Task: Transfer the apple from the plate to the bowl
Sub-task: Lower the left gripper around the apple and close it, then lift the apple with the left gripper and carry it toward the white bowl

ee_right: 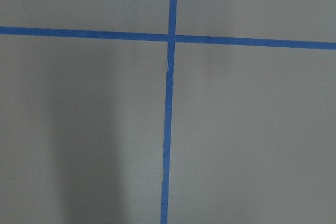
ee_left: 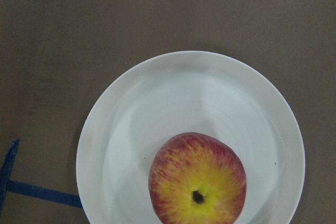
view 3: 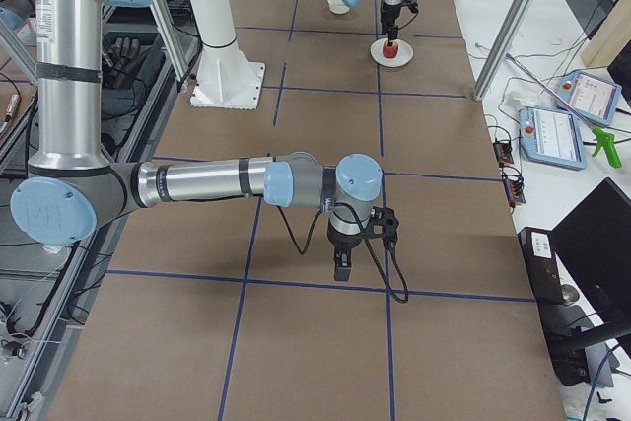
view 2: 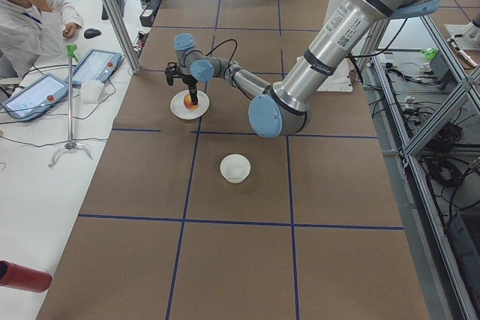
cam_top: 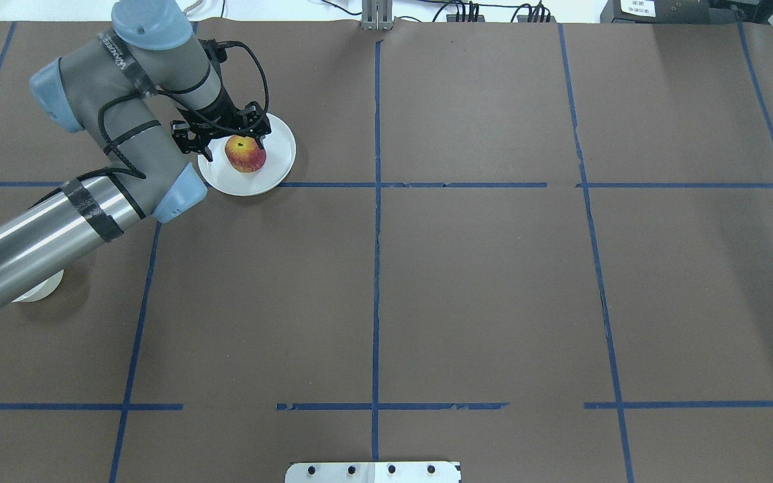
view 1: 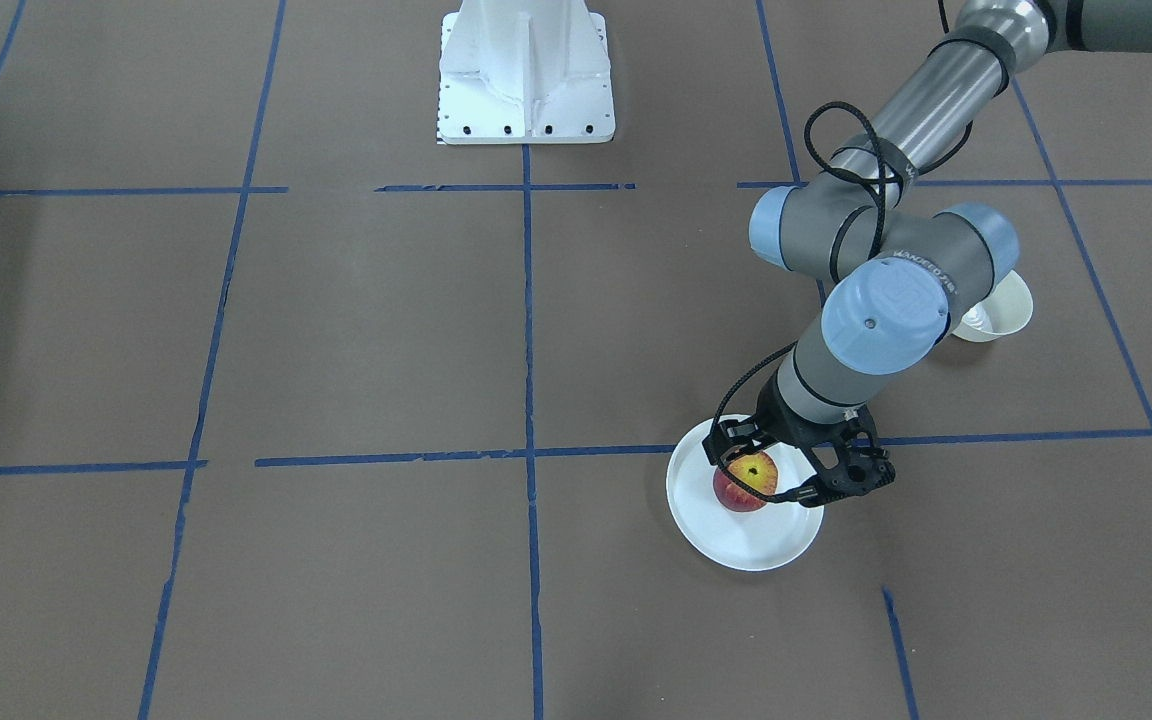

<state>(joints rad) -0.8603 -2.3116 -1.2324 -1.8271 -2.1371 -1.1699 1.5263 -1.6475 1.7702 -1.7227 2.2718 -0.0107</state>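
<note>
Brown table (cam_top: pixel 494 282) with blue tape grid (cam_top: pixel 376 268), white plate (cam_top: pixel 280 155), small cream bowl (view 2: pixel 235 168).

Soft, even light from above fills every view, and the matte brown surface (cam_top: pixel 494 282) shows no glare. Shadows are faint and blurred: a dim patch under the left arm (cam_top: pixel 58 228) in the overhead view, and a darker vertical band at the left of the right wrist view. The white plate (ee_left: pixel 157 108) shows pale grey shading beside the sharply focused apple (ee_left: pixel 197 179).

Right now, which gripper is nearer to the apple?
Left. The left gripper straddles the apple on the plate; the right gripper hangs far off over the table.
</note>
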